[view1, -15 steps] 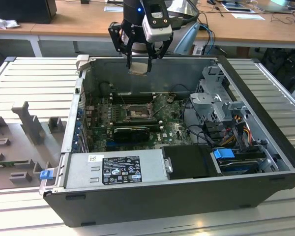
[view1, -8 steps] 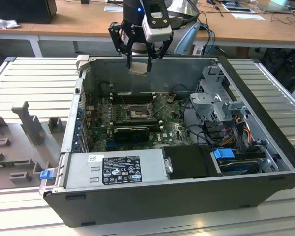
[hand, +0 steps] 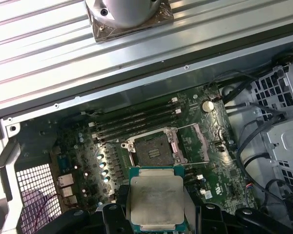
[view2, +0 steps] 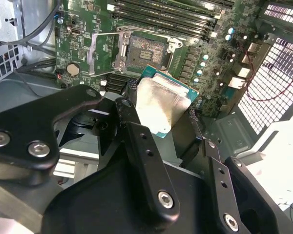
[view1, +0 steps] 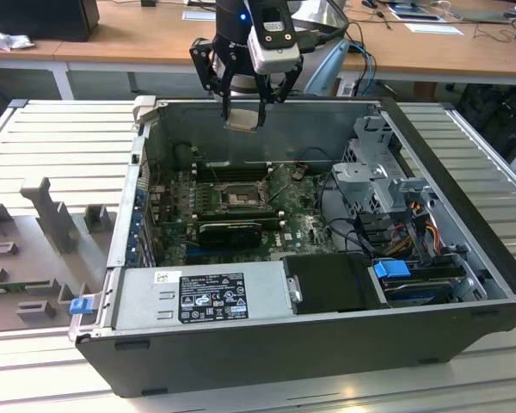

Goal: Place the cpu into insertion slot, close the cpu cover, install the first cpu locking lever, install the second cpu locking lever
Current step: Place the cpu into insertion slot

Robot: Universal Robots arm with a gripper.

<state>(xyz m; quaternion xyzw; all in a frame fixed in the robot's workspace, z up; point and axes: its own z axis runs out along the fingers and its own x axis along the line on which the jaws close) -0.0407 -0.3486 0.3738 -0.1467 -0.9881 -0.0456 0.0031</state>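
Note:
My gripper (view1: 243, 110) hangs above the back wall of the open computer case (view1: 310, 361), shut on the cpu (view1: 243, 120), a thin square plate with a pale metal face. Both wrist views show the cpu (view2: 161, 105) (hand: 156, 197) clamped by its edges between the black fingers (view2: 136, 141), well above the board. The insertion slot (view1: 239, 199) (view2: 147, 48) (hand: 155, 151) lies below on the green motherboard, with nothing in it. The cpu cover (view2: 106, 53) (hand: 198, 143) is swung open beside the slot. Thin wire levers stand raised along the socket's sides.
Long black memory slots (hand: 136, 119) run beside the socket. A black ribbed card (view1: 230, 231) and the grey power supply (view1: 206, 292) lie nearer the front. A metal drive cage (view1: 383, 172) with cables (view1: 413, 228) fills the exterior view's right. Grey fixtures (view1: 52, 219) stand outside at left.

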